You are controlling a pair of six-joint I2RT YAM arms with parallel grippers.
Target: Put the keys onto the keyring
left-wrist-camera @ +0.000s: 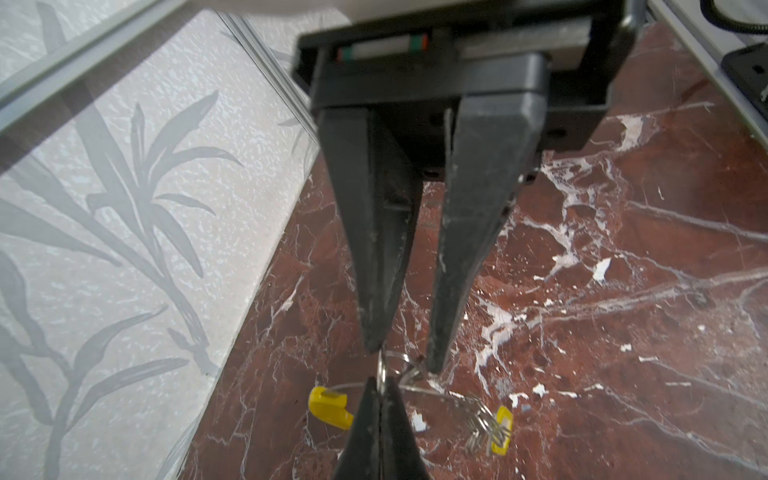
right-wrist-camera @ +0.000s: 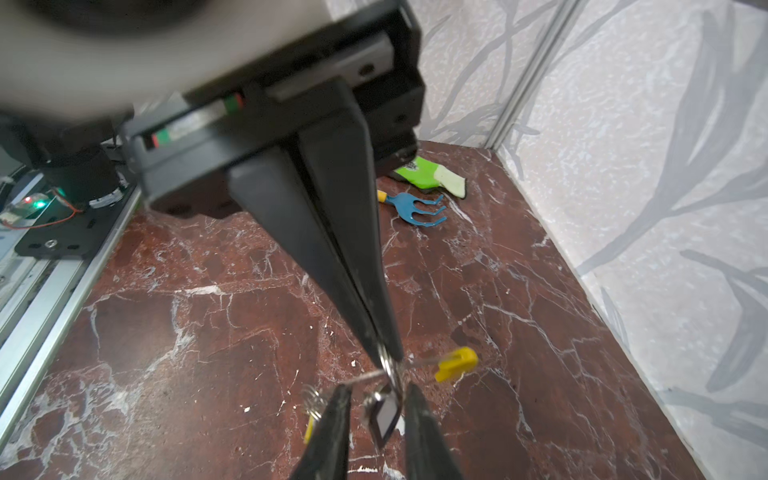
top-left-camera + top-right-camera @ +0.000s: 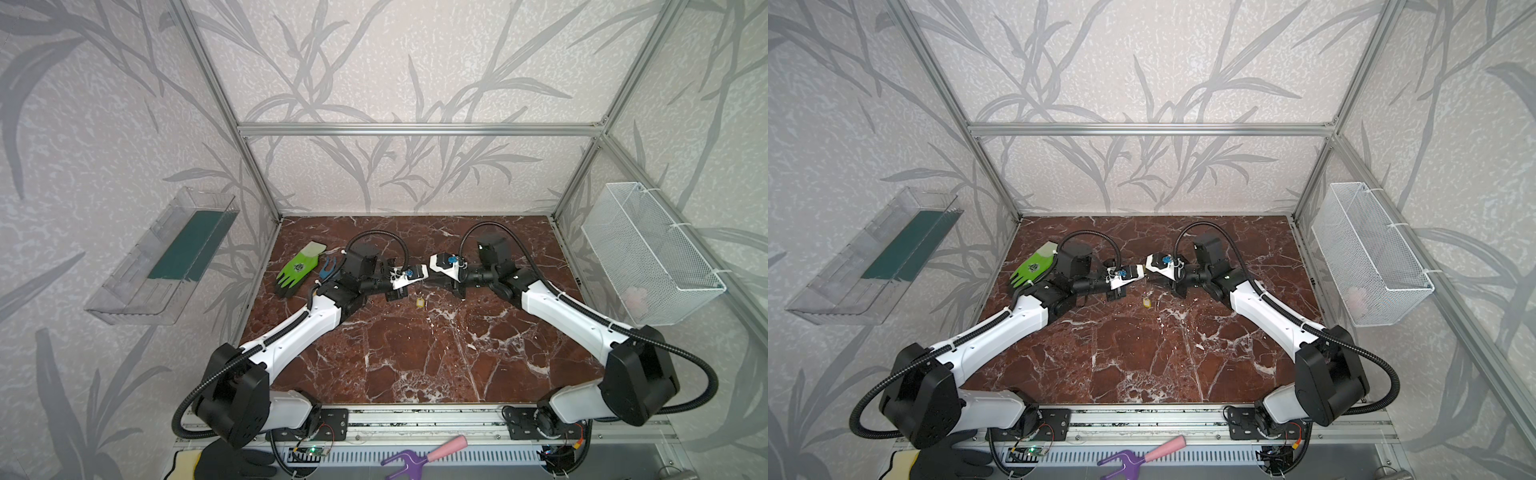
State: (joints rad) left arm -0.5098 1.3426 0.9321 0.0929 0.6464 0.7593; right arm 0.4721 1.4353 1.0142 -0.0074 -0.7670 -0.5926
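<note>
Two claws meet on one keyring

In both top views you see the left arm (image 3: 291, 336) and the right arm (image 3: 561, 307) reaching in nose to nose over the middle of the marble table (image 3: 415, 365). The wrist housings hide the fingertips there. The tagged key (image 3: 420, 302) hangs from the keyring just in front of that meeting point, above the table.

Your left wrist view shows the left claw (image 1: 403, 359) clenched, with a narrow gap at its tips and bright ring wire inside that gap. Facing it, the right claw (image 1: 380, 388) has its fingers apart near the thin wire of the keyring (image 1: 328, 409), whose yellow segment juts out to one side. The tagged key hangs on the wire beyond.

Your right wrist view shows the same pinch from the other side. The left claw's fingers are tight on the wire, with a small metal ring caught at the tips. The fob key (image 2: 384, 415) sits between the right claw's two fingers, right against that pinch.
</note>
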